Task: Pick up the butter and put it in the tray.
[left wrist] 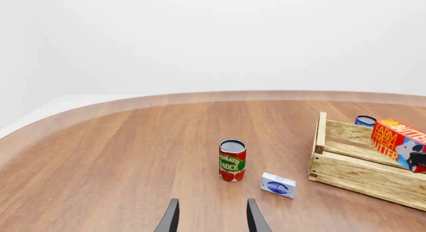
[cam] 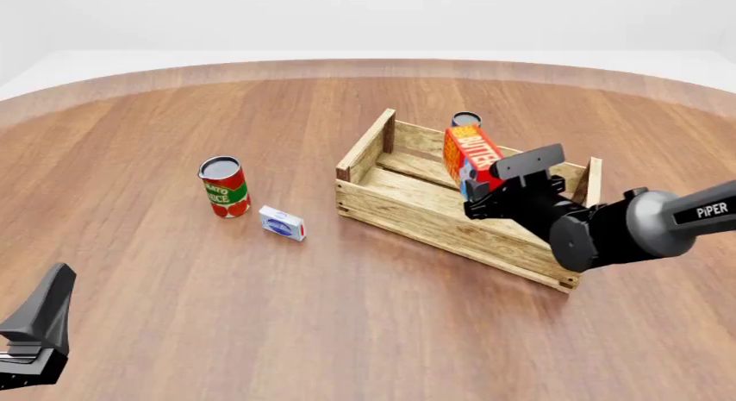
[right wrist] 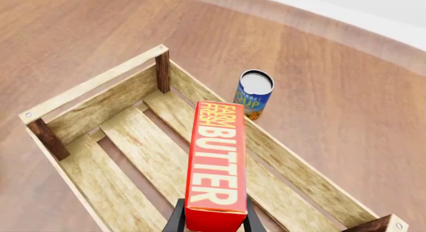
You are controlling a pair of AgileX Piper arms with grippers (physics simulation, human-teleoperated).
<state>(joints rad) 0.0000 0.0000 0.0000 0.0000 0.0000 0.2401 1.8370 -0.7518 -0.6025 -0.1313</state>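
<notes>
Wooden table: butter clamped in right end effector over tray; left end effector apart.

My right arm at the frame's right, a thick dark grey rounded tube, white "PIPER" lettering near the edge, black blocky wrist housing with a flat slab on top, my left gripper two slim black tapered fingers, matte black.

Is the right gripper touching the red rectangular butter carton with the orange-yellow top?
Touching. In the right wrist view, the right gripper has a black finger pressed flush against each side of the butter carton, no gap showing, over the pale wooden slatted tray.
</notes>
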